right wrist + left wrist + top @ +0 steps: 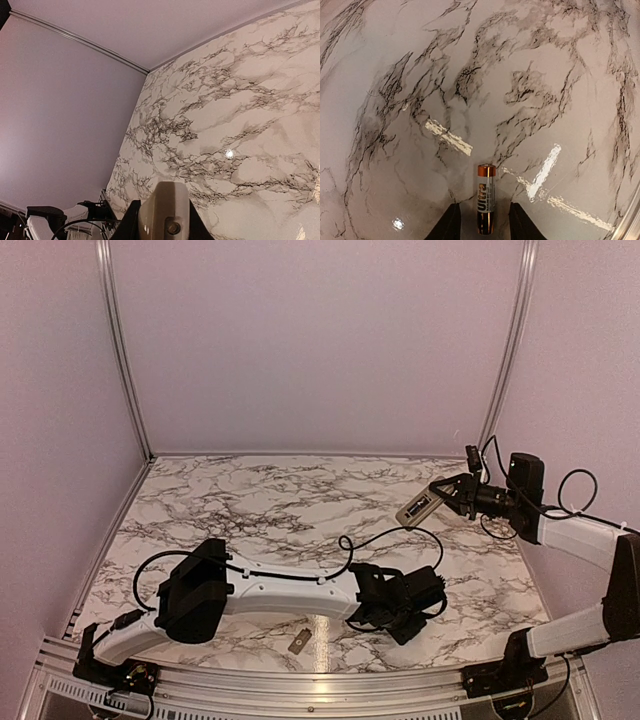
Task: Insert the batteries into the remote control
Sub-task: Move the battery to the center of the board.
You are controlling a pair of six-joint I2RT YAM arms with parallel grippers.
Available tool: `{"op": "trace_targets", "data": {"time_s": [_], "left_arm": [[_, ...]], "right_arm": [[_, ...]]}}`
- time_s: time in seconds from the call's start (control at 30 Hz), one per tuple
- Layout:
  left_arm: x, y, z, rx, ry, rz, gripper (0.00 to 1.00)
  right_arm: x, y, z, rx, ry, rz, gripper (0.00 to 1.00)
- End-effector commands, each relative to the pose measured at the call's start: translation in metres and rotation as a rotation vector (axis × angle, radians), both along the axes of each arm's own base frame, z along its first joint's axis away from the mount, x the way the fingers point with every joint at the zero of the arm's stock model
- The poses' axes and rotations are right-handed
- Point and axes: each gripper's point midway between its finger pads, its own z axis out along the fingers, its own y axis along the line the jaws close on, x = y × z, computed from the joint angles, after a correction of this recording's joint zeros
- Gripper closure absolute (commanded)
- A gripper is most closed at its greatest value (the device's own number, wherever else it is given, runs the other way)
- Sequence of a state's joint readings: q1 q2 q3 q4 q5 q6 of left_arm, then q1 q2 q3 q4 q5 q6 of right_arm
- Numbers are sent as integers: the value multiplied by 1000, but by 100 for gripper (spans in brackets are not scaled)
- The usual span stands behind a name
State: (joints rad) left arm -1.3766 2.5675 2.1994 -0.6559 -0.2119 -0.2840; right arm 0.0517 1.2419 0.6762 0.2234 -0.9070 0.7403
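1. Battery position: one battery [486, 197], copper-capped with a black label, lies on the marble tabletop [470, 75] squarely between the fingers [451, 225] of the left pincer [485, 222]. Its long axis runs along the pincer's line of reach, copper end pointing away from the wrist.
2. The left pincer is released. A strip of tabletop shows on each side of the battery, and neither finger touches it.
3. The right pincer [162, 222] is clenched on one end of the remote control [162, 202]. In the top view it is at the far right and looks raised off the tabletop, with the free end sticking out to the left.
4. The left arm is plainly nearer the battery, and the right arm is well apart from it. The coming move probably calls for a squeeze across the battery's narrow width. Being round, it could roll or skid if the fingers meet it unevenly.
5. No second battery can be made out. A small grey cover plate [299, 643] lies near the front edge, apart from both pincers.
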Motion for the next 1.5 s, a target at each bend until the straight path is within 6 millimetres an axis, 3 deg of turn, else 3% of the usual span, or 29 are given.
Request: {"op": "trace_targets", "data": {"time_s": [0.0, 0.17, 0.33, 0.5, 0.57, 0.73, 0.83, 0.93, 1.07, 1.17, 1.33, 1.47], "left_arm": [[-6, 35, -39, 157, 92, -46, 69], [3, 33, -48, 135, 170, -19, 87], [31, 66, -38, 164, 140, 68, 99], [74, 125, -6, 122, 118, 217, 100], [84, 157, -2, 144, 108, 275, 100], [91, 225, 0, 164, 140, 403, 100], [84, 263, -9, 202, 169, 473, 100], [72, 289, -18, 228, 205, 510, 100], [56, 305, -28, 238, 265, 520, 100], [52, 305, -29, 241, 285, 505, 93], [63, 299, -32, 247, 286, 494, 76], [69, 294, -34, 246, 289, 491, 75]], "right_arm": [[1, -2, 15, 9, -42, 1, 100], [0, -1, 12, 13, -38, 8, 100], [-1, -1, 10, 6, -38, 12, 100], [-3, -1, 6, -3, -34, 17, 100], [-3, 2, 4, -9, -33, 23, 100], [-7, 19, -4, -24, -22, 70, 100], [-10, 35, -9, -34, -17, 112, 100], [-12, 49, -11, -41, -18, 152, 100], [-12, 60, -15, -44, -13, 182, 100], [-11, 64, -19, -45, -6, 190, 100], [-10, 66, -21, -42, -1, 197, 100], [-10, 66, -21, -47, -1, 203, 100]]}}
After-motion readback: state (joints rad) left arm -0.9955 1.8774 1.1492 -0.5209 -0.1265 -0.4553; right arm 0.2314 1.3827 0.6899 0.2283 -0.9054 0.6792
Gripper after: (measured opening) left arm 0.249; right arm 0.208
